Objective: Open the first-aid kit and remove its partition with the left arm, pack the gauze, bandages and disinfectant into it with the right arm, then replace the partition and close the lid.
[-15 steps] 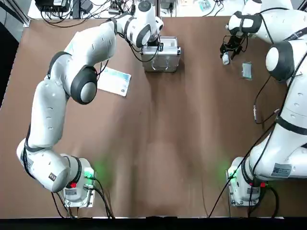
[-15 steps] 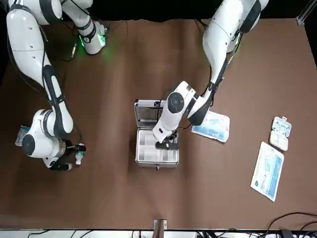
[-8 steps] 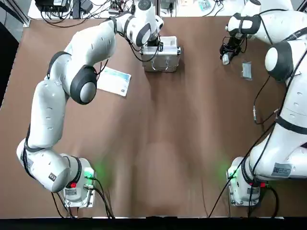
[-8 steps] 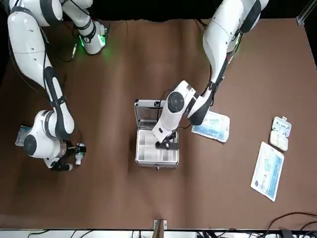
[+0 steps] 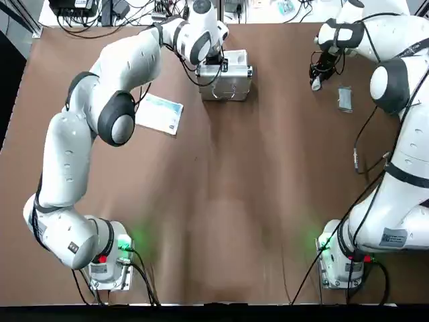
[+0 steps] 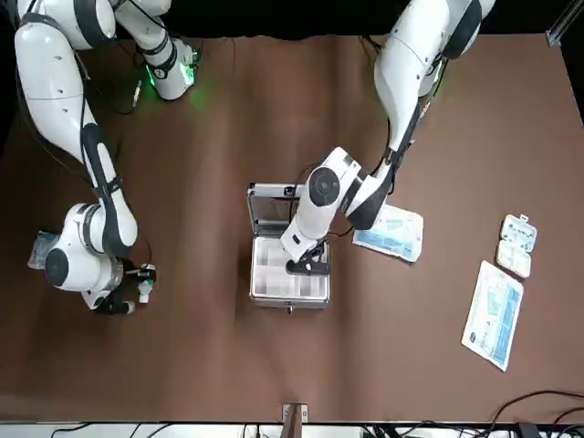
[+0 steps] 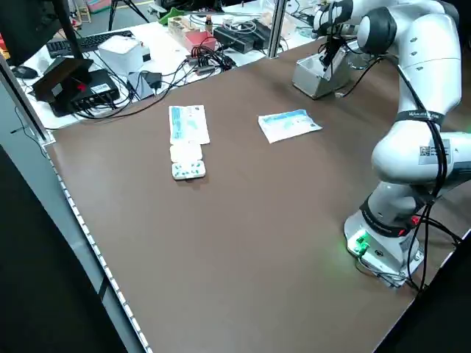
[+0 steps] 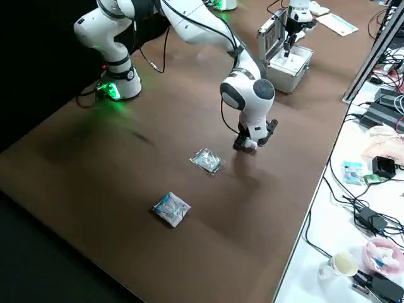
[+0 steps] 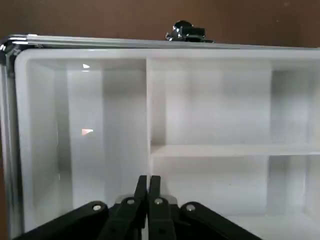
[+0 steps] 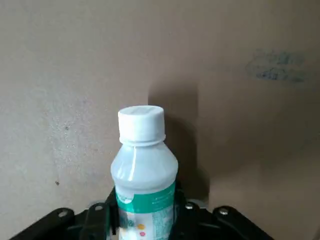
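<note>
Case: the silver case (image 8: 290,77) stood open on the table (image 5: 221,181), towards the side facing the front camera; its lid (image 8: 270,39) was raised on the robot's side
Partition: the pale partition (image 9: 210,107) sat inside the case, its walls marking off one long compartment and two smaller ones
Left gripper: the left gripper (image 9: 148,179) was down at the partition, its fingers drawn nearly together on the dividing wall
Right gripper: the right gripper (image 10: 145,192) was over the table, well apart from the case on the robot's right; it had the disinfectant (image 10: 144,167) clasped between its fingers
Disinfectant: a white bottle with a white cap and a green-banded label; whether it touched the table, I could not tell
Robot's left side: one printed packet (image 6: 394,234) lay near the case; farther off, a second printed packet (image 6: 493,315) lay just beside an open white box (image 6: 516,246)
Robot's right side: a clear-wrapped packet (image 8: 207,160) and a blue-and-white packet (image 8: 172,209) lay apart on the table
</note>
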You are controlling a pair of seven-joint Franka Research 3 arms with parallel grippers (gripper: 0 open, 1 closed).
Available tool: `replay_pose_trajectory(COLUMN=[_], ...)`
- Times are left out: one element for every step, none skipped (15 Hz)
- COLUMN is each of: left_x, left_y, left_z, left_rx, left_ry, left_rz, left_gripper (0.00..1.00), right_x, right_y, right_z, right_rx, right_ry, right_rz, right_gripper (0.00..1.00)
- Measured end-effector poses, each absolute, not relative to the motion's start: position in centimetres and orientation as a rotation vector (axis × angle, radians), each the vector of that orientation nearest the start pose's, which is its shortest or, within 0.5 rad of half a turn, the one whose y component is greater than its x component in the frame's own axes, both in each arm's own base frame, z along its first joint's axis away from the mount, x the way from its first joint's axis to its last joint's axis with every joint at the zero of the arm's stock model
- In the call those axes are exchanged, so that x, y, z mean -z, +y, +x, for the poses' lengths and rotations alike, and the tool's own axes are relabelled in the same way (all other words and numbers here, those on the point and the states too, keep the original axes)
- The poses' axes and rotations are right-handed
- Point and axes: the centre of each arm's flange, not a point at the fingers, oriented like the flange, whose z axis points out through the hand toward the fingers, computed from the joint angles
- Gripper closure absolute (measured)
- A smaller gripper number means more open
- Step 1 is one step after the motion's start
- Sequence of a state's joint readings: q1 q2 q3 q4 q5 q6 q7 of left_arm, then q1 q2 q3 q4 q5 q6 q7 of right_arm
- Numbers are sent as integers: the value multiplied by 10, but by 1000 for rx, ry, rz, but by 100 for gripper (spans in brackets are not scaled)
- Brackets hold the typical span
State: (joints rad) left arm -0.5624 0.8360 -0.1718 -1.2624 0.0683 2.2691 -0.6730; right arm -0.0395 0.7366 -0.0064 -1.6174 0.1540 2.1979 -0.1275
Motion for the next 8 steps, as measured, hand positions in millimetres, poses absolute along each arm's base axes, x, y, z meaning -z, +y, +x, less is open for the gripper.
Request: replay_pose_trajectory(left_x=[-278,-280,-286,-297,-312,-327,-341,-353], left_y=[-486,-487,-488,-492,-495,-497,-498,-499], left_z=[595,595,595,594,594,592,591,589], left_rx=[160,163,176,202,230,248,266,277], left_ry=[55,56,57,61,68,72,79,84], left_rz=[-3305,-3306,-3314,-3328,-3340,-3347,-3351,-3352], left_gripper=[96,96,96,96,96,96,96,96], right_x=[-180,-180,-180,-180,-181,-181,-182,-184], right_y=[-25,-25,-25,-25,-25,-24,-24,-23], right_z=[674,674,674,674,674,674,674,674], right_rx=[-219,-218,-218,-222,-230,-237,-246,-260], right_ry=[26,26,26,25,24,23,22,24], right_rz=[-3008,-3008,-3008,-3007,-3006,-3004,-3002,-2999], right_gripper=[58,59,60,60,60,60,60,60])
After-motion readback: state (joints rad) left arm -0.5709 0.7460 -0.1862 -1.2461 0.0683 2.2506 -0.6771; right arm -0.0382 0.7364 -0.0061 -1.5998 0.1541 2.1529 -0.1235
